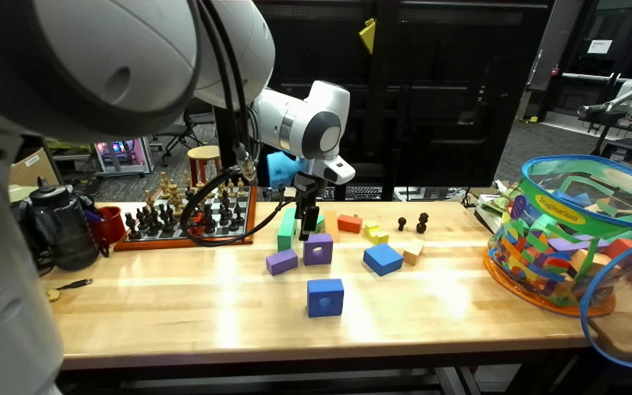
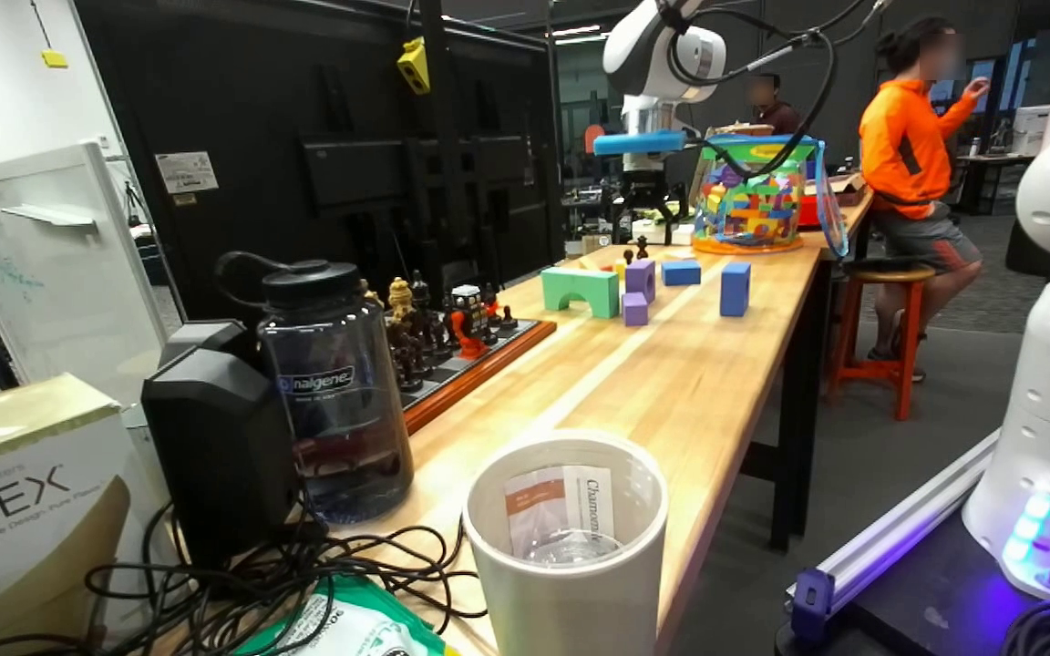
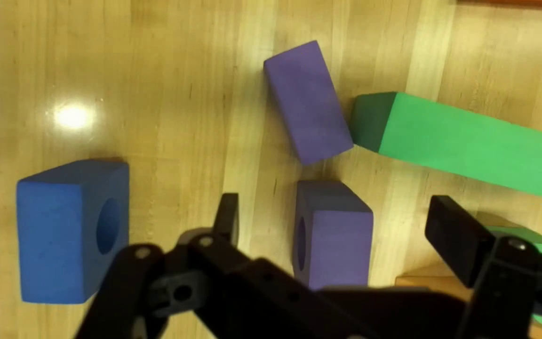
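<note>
Purple blocks (image 3: pixel 341 249), two, sit beneath two widely parted fingers (image 3: pixel 459 242).

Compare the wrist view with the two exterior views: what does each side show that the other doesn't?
Only the wrist view shows the purple holed block framed from above by the open gripper. Only the exterior views, both of them, show the chess pieces, the dark bottle and the clear tub of blocks. Shared by all: the gripper, the purple holed block, the small purple block, the long green block and the blue holed block.
</note>
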{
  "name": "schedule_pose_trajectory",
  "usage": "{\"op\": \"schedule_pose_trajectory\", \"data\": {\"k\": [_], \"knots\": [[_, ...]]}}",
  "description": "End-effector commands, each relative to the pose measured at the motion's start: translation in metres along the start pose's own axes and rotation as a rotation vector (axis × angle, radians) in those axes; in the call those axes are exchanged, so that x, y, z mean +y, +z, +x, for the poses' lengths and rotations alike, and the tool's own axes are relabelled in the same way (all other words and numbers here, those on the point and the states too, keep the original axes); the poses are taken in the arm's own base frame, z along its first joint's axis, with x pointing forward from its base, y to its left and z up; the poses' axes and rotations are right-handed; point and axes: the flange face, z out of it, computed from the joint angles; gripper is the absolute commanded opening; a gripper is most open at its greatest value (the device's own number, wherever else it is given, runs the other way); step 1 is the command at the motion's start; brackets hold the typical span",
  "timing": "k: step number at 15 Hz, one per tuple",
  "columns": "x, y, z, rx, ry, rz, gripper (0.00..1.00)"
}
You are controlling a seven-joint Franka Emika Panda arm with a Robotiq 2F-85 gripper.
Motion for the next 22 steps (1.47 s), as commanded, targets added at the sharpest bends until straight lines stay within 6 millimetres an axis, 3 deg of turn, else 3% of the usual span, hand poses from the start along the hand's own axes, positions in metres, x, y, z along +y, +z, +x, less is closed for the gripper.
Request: {"op": "schedule_pose_trajectory", "data": {"k": [1,13,20,21,22], "knots": [[-0.001,-0.001,0.015,-0.013,0.031,-0.03,1.0],[-0.006,0.027,0.041,-0.04,0.074,-0.037,1.0],[-0.01,0.032,0.049,-0.044,0.081,-0.037,1.0],[-0.011,0.032,0.05,-0.043,0.082,-0.036,0.75],[-0.011,0.032,0.051,-0.042,0.083,-0.035,0.74]]}}
